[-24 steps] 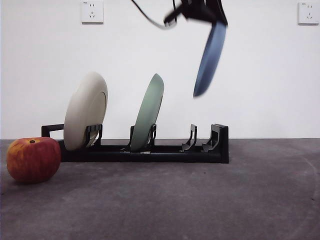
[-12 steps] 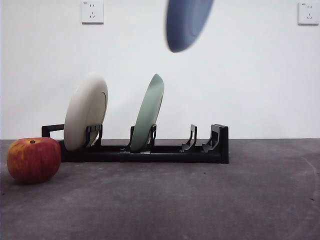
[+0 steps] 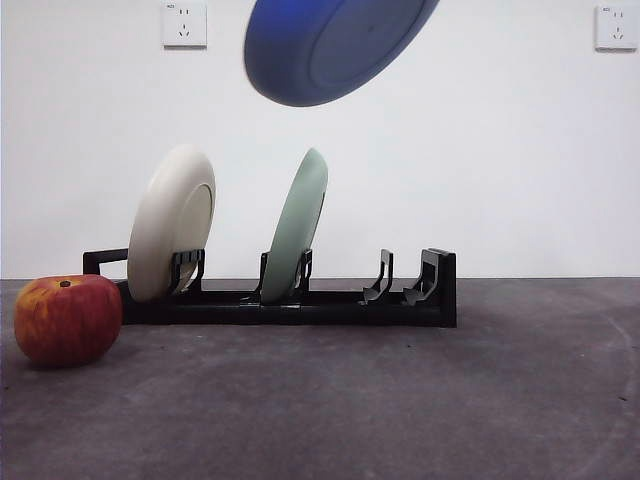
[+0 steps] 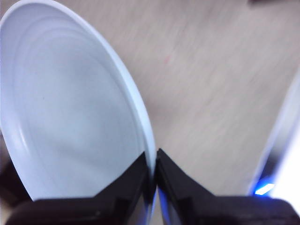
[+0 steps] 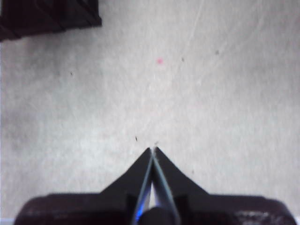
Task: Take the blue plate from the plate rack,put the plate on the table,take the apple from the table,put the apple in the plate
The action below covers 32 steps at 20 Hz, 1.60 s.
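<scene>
Nearest, one red apple (image 3: 67, 319) sits on the dark grey table (image 3: 400, 400), just in front of the left end of the black plate rack (image 3: 300, 300). The rack holds two plates upright: one cream-white plate (image 3: 172, 222) and one pale green plate (image 3: 296, 225); its other slots stand bare. High above, the one blue plate (image 3: 335, 45) hangs tilted in the air, its rim pinched by the left gripper (image 4: 153, 164). The right gripper (image 5: 153, 152) hovers over bare table, jaws pressed together, holding nothing.
</scene>
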Tool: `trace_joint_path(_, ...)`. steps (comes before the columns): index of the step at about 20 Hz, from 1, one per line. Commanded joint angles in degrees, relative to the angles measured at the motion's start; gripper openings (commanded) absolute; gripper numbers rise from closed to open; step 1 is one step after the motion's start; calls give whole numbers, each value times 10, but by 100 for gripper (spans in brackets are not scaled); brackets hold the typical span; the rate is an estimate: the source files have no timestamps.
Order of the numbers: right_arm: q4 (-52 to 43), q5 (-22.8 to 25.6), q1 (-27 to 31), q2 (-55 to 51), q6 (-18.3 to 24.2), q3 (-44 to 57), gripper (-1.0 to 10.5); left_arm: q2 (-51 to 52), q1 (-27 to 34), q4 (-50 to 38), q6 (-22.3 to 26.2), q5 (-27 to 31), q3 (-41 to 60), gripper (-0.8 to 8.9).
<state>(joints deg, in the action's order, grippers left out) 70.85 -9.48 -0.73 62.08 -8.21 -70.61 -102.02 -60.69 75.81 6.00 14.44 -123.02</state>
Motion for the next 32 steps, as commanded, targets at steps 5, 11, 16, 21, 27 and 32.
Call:
trace_joint_path(5,3,0,0,0,-6,3,0,7,-67,-45,-34,96,196,-6)
trace_joint_path(11,-5,1,0,0,-7,3,0,7,-79,-161,-74,96,380,-6)
trace_joint_path(16,-23,1,0,0,-7,3,0,7,-79,-267,-104,96,483,-6)
trace_joint_path(21,-35,0,0,0,-9,3,0,6,-77,-311,-110,96,553,-6)
trace_joint_path(27,-34,0,0,0,-16,3,1,6,-73,-329,-110,89,574,0)
trace_joint_path(32,-33,0,0,0,-24,3,1,6,-73,-348,-110,72,574,257)
